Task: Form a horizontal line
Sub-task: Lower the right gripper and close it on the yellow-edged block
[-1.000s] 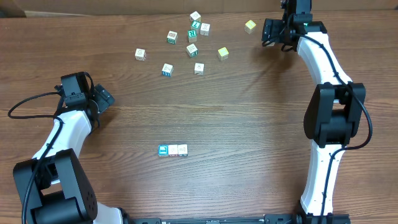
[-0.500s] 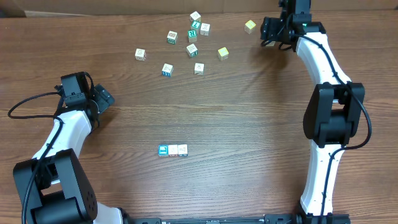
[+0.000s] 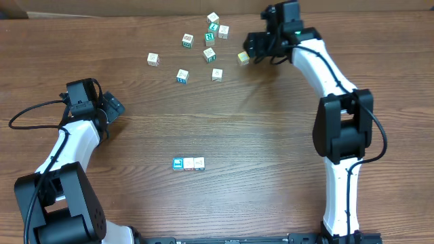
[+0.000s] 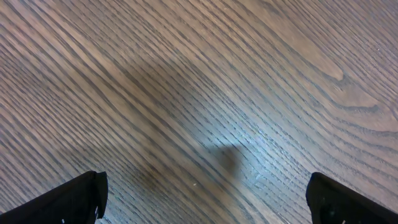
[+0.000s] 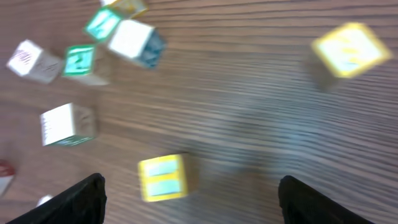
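The right claw [image 5: 189,188] hung released, jaws wide, over a small yellow-faced wooden letter cube [image 5: 163,178]; closing off-centre risked knocking it askew toward the whitish cube [image 5: 66,123] nearby.

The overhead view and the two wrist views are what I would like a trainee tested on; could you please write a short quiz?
1. True or false: the left gripper hangs open over the table, holding nothing.
2. How many cubes make up the row? A two; B three; C five.
3. Fill in: the cube lying between the open jaws of the right gripper is ____ in colour.
Key: 1 true; 2 B; 3 yellow.
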You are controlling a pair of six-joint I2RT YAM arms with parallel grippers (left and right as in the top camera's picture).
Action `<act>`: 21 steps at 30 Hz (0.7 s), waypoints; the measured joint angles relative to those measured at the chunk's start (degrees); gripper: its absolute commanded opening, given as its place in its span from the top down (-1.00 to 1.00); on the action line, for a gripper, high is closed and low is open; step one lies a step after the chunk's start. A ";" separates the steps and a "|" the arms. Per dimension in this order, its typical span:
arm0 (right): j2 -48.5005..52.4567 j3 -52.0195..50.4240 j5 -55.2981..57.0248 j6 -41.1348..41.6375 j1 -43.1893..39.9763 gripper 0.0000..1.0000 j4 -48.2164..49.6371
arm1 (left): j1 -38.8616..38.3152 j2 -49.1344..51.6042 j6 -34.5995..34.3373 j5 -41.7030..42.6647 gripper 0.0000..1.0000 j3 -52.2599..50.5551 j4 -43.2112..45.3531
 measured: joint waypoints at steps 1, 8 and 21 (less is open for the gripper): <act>0.00 0.00 -0.13 -0.55 0.72 -0.72 0.02 | 0.00 0.00 0.00 0.00 -0.99 -0.02 0.00; 0.04 0.00 1.46 -2.10 2.73 -0.42 0.09 | 0.00 0.00 0.00 0.00 -0.99 0.00 0.00; 1.73 -0.22 2.84 -2.71 2.71 -0.42 3.98 | 0.00 0.00 0.00 0.00 -0.99 0.00 0.00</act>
